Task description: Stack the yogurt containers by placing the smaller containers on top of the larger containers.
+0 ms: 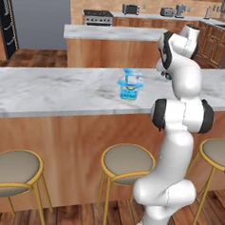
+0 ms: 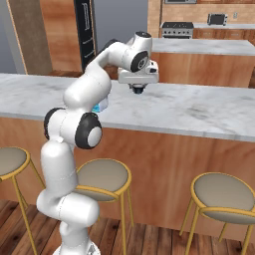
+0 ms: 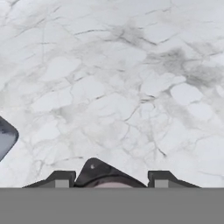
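Position of the task items: on the white grey-veined marble desk (image 1: 49, 88), toward its near edge, just left of the arm in the left base view. Bigger light-blue tapered yogurt cup with a blue label and green mark (image 1: 129, 92) standing upright on the marble. Small pale-blue-and-white tapered yogurt cup (image 1: 131, 78) apparently seated on top of it, flanged rim level or close to it (outlines blur together at this size, so true seating not confirmed). A sliver of pale blue also visible past the arm's elbow in the right base view.

Position of the two-finger gripper (image 2: 136, 89): raised above the desk, pointing down, well apart from the cups and to their right. A dark container between the jaws in the hand view; bare marble below. Finger tips barely showing at the bottom edge and set wide, jaws around the dark container, not empty.

Step in hand, as judged: another container, at the gripper, still to be stacked, arm standing clear of the stack. Task not yet complete.

Next move, as judged: stacking of the dark container; none on the stacked cups unless the upper cup proves tilted or off-centre. If correction needed, approach from above, jaws spread wide enough to clear the small cup's flange, light closure on its wall, no sideways push (tall narrow stack, likely to topple).
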You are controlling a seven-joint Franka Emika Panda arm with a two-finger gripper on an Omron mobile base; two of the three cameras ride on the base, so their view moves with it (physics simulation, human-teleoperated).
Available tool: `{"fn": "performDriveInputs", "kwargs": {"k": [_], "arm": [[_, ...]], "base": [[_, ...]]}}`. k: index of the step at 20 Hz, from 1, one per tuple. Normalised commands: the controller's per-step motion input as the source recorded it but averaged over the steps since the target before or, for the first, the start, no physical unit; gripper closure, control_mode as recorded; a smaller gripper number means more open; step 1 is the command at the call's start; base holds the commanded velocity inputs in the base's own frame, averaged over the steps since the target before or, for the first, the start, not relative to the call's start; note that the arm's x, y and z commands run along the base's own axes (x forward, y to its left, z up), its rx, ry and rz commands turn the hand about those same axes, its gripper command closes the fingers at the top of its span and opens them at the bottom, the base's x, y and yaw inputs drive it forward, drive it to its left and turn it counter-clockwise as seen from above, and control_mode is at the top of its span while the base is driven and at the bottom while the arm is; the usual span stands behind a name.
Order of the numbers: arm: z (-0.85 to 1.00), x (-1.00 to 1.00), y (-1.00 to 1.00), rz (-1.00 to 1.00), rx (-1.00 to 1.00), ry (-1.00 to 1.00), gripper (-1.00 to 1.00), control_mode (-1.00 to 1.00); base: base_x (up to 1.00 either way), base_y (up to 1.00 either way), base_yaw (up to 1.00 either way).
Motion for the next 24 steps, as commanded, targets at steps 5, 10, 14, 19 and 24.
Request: {"fn": "performDriveInputs", "kwargs": {"k": [5, 10, 14, 19, 24], "arm": [[-0.02, -0.47, 0.0, 0.05, -0.01, 0.05, 1.0, -1.0], [0.0, -0.38, 0.03, 0.07, -0.01, 0.07, 1.0, -1.0], [0.05, -0.13, 0.14, 0.08, 0.0, 0.04, 1.0, -1.0], [0.15, -0.07, 0.18, 0.07, 0.0, 0.02, 1.0, -1.0], [0.29, -0.07, 0.16, 0.05, 0.0, 0.0, 1.0, -1.0]], "base": [[0.0, 0.0, 0.0], [0.0, 0.0, 0.0], [0.0, 0.0, 0.0], [0.0, 0.0, 0.0], [0.0, 0.0, 0.0]]}}
